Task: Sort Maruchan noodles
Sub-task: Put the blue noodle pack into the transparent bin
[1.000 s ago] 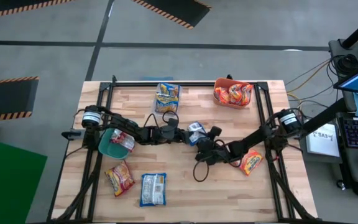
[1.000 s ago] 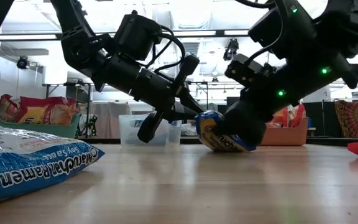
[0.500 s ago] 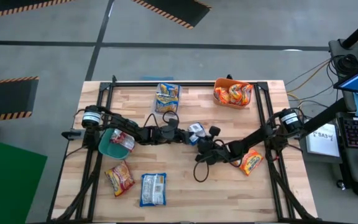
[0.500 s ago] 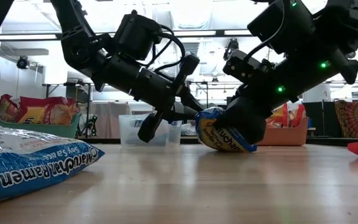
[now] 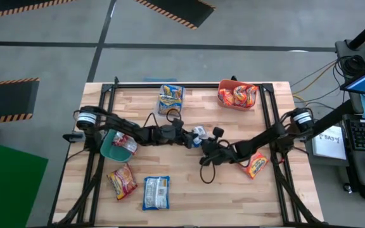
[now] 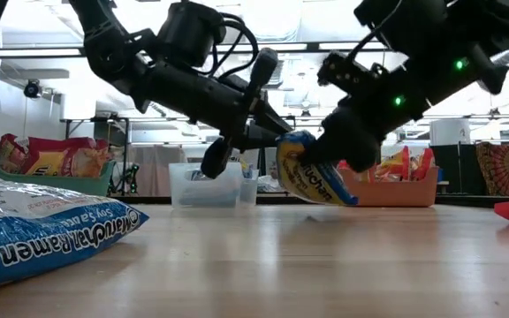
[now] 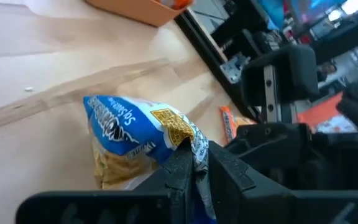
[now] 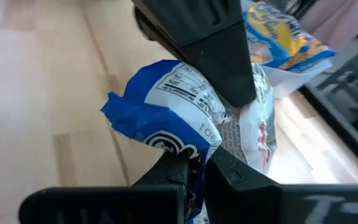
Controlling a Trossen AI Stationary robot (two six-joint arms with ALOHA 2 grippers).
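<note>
A blue Maruchan noodle packet (image 6: pixel 312 179) hangs a little above the middle of the table, and both grippers are shut on it. My left gripper (image 5: pixel 191 137) reaches it from the table's left, my right gripper (image 5: pixel 206 144) from the right. In the left wrist view the packet (image 7: pixel 126 134) shows its blue front, in the right wrist view the packet (image 8: pixel 166 115) shows its printed back. Other noodle packets lie loose: an orange one (image 5: pixel 122 180) and a blue one (image 5: pixel 156 192) near the front left, and an orange one (image 5: pixel 256 164) under the right arm. My left gripper pinches the packet's crimped end seam (image 7: pixel 193 140) between its two fingers, coming slanting down from the table's left. My right gripper pinches the packet's blue edge (image 8: pixel 180 148) at the opposite side, coming slanting down from the table's right. The packet hangs tilted between the two, clear of the table.
A teal bin (image 5: pixel 109 149) with a red-and-white packet stands at the left. A clear bin (image 5: pixel 171 99) with blue-and-yellow packets stands at the far middle. An orange bin (image 5: pixel 237 95) with orange packets stands at the far right. Black rails (image 5: pixel 268 120) run along both sides.
Both grippers have gone up together, and my left gripper has rolled a little. The blue packet, which rested on the table between them, now hangs lifted clear and tilted.
</note>
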